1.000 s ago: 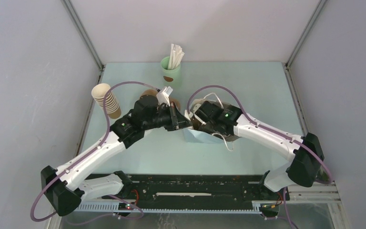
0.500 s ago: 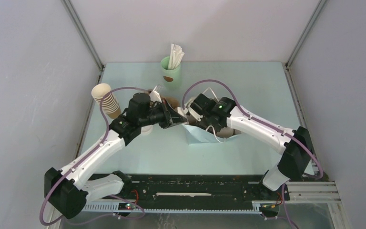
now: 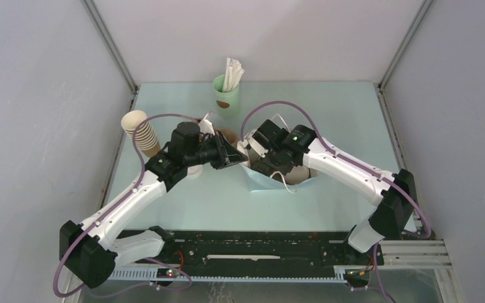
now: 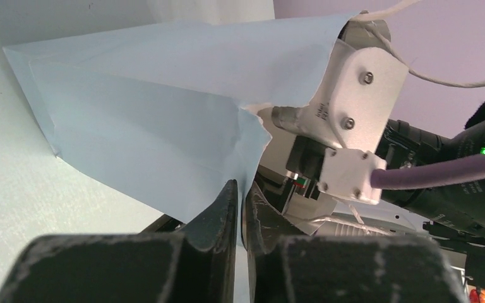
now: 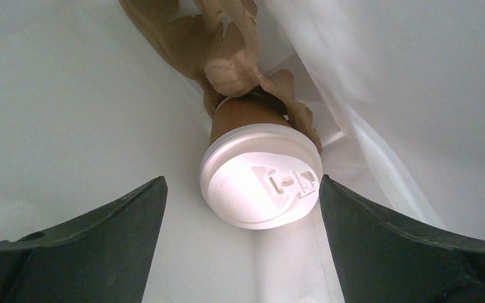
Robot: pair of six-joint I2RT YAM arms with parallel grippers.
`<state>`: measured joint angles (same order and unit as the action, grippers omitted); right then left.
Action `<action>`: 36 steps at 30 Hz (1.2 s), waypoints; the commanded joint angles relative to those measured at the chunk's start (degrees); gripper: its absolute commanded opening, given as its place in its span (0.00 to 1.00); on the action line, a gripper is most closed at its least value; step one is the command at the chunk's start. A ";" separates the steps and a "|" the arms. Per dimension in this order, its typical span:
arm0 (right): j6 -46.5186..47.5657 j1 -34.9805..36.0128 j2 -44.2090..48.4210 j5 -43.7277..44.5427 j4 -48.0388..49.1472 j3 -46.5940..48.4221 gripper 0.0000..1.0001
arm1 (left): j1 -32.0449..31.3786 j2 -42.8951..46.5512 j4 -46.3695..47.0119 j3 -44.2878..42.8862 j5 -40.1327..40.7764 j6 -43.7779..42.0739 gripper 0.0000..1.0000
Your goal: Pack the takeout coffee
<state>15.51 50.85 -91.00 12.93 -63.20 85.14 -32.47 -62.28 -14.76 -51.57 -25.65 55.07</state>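
Coffee [image 5: 261,183] sits inside the bag [image 4: 151,126], lid toward the right gripper [image 5: 241,183], whose jaws are spread clear of it. Left gripper [image 4: 240,189], at the bag's 9 o'clock, pinches the rim; back out straight, mouth held wide.

A stack of brown cups [image 3: 140,134] is seen at centre left. White sticks [image 3: 232,72] are held in a mint-green cup [image 3: 225,95], upper centre.

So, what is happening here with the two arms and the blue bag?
The left gripper pinches the rim of the pale blue paper bag and holds its mouth open. The right gripper is inside the bag with its jaws wide apart. The takeout coffee, a brown cup with a white lid, sits between them, with a gap on each side.
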 commanded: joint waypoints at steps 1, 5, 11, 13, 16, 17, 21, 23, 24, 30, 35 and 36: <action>-0.39 0.57 3.47 -0.80 -0.85 2.75 1.00 | 0.12 -0.78 -1.94 -3.22 0.82 -1.94 0.14; -0.54 0.50 4.58 -0.24 -0.76 2.87 1.00 | 0.15 -0.80 -2.42 -3.94 1.16 -2.45 0.21; -0.85 0.59 6.89 -0.35 -0.83 2.81 1.00 | 0.12 -0.61 -2.99 -4.31 1.63 -3.11 0.29; -1.00 0.52 7.41 -0.08 -1.26 2.86 1.00 | 0.14 -0.41 -3.19 -4.41 1.85 -3.40 0.33; -1.31 0.65 8.36 0.23 -1.72 3.00 1.00 | 0.12 -0.22 -3.77 -4.91 2.49 -4.22 0.42; -1.35 0.65 8.77 0.13 -1.70 3.01 1.00 | 0.12 -0.07 -4.04 -5.08 2.67 -4.50 0.45; -1.91 0.66 10.29 0.52 -1.91 3.47 1.00 | 0.12 0.13 -4.75 -5.58 3.50 -5.78 0.56; -2.35 0.65 11.05 0.98 -1.81 4.05 1.00 | 0.12 0.42 -5.85 -6.00 4.18 -6.99 0.61; -2.51 0.66 11.41 1.27 -1.73 4.30 1.00 | 0.15 0.67 -6.46 -6.38 4.95 -7.73 0.64; -3.09 0.40 13.54 3.53 0.35 6.06 1.00 | 0.13 2.13 -9.77 -8.37 7.26 -11.80 0.79; -2.85 0.32 13.23 5.46 1.06 9.36 1.00 | 0.12 3.13 -10.57 -9.20 7.26 -13.78 0.83; -2.85 0.24 13.22 5.95 1.15 10.03 1.00 | 0.12 3.37 -10.67 -9.31 7.24 -14.36 0.84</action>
<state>13.52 51.07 -78.96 16.23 -63.99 91.13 -32.47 -60.86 -24.56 -57.34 -19.44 44.69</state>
